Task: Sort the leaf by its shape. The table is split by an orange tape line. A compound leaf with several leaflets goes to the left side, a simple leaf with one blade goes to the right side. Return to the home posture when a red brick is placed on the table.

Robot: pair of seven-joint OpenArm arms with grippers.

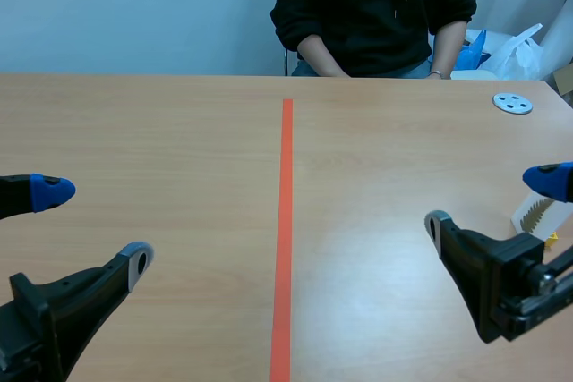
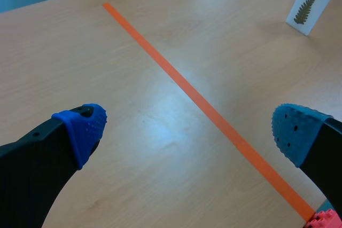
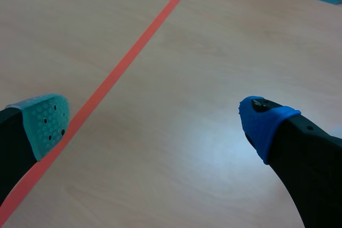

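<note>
Left wrist view: fern-leaf card (image 2: 307, 6) stands beyond the tape line (image 2: 197, 97); probably light, stiff, easily toppled. Pinch its side edges. Jaws spread on left gripper (image 2: 189, 129) and right gripper (image 3: 155, 122).

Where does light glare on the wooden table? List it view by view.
Scene view: a pale sheen on the light wooden table, right of the orange tape line. Left wrist view: a soft bright patch beside the tape, between the fingers of the open left gripper. Right wrist view: a bright patch between the fingers of the open right gripper, nearer the blue pad.
</note>
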